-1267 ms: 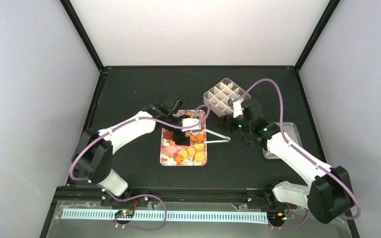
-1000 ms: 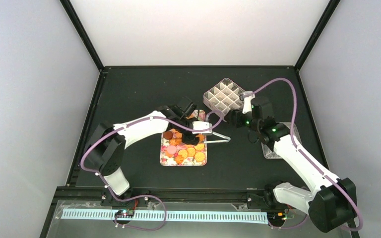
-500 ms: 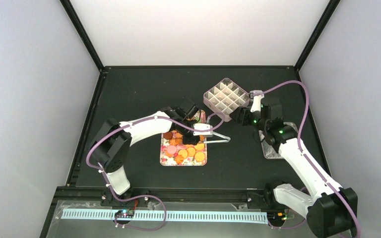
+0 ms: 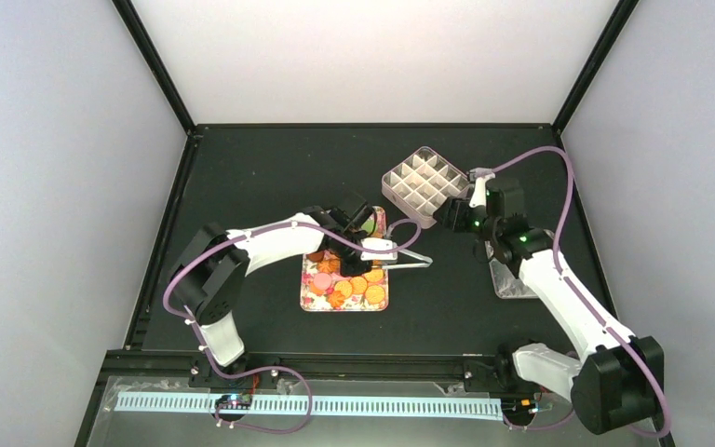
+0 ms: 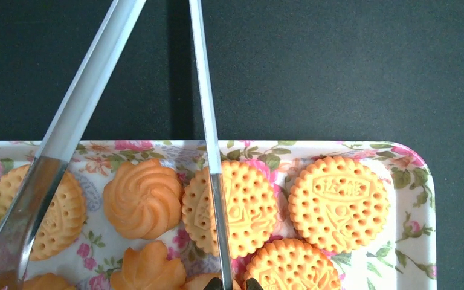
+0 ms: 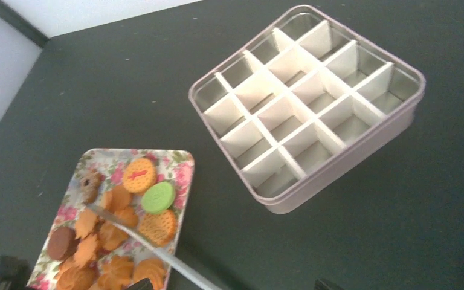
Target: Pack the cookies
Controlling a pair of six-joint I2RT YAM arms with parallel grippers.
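Where tongs cross the tray: my left jaws pinch one arm over cookies.
My right jaws: open, near tin, right of tray.

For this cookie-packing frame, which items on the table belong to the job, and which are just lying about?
Part of the job: cookies; flowered tray holding them; metal tongs over the tray; empty divided tin.
Lying about: pale flat rectangle right of the tray, perhaps a lid; white ribbed strip below the table's near edge.
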